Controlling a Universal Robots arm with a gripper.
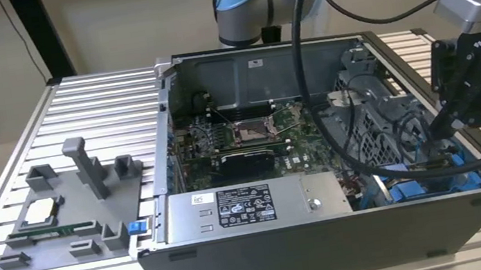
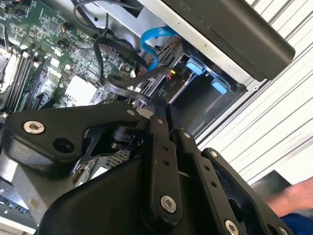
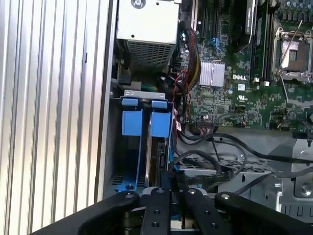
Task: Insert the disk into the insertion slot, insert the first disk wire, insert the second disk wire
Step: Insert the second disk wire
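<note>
Exterior view: the gripper (image 1: 440,128) is being lowered into the open computer case (image 1: 330,249) at roughly 4 o'clock, over the blue-railed insertion slot (image 1: 425,187).

Both wrist views: the fingers (image 3: 164,205) are being held pressed together, seemingly pinching a dark wire (image 3: 205,178), though the contact itself is hidden.

The disk (image 3: 161,156) is sitting upright in the slot in its blue carrier, directly under the fingertips. A second blue carrier (image 3: 132,122) is lying beside it.

Outward, at 10 o'clock, the motherboard (image 1: 241,142) is being overlooked; at 9 o'clock the grey fixture tray (image 1: 55,215) is resting on the slatted table (image 1: 79,114).

Judgement: the connector is best being kept square to the disk's port and pushed straight, with loose black cables (image 2: 117,73) being kept out of the path.
</note>
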